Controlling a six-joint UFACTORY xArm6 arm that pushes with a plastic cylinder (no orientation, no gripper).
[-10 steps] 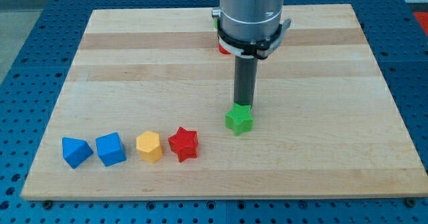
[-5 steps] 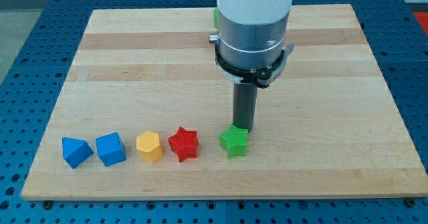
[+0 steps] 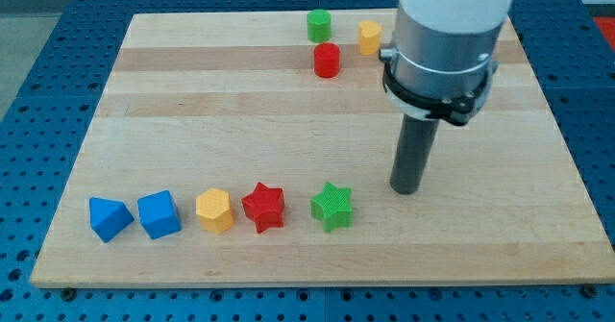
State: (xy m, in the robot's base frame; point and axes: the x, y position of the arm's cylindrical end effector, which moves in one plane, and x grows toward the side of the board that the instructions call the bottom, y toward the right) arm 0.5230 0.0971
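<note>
- Along the board's (image 3: 144, 101) bottom, from the view's left: blue wedge-like block (image 3: 109, 218), blue cube (image 3: 159, 214), yellow hexagon (image 3: 213, 210), red star (image 3: 263, 207), green star (image 3: 332, 206), all apart.
- They look small, light, rigid plastic; likely to slide when nudged low on a flat side.
- My tip (image 3: 405, 189) is bare, no claw, right of the green star, not touching.
- At the top: green cylinder (image 3: 318, 24), red cylinder (image 3: 327, 60), yellow block (image 3: 370, 37).

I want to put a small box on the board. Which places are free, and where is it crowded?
Free: the wide middle band between the red cylinder and the bottom row, and the view's right beyond my tip. Crowded: the bottom row from the blue block to the green star.
</note>
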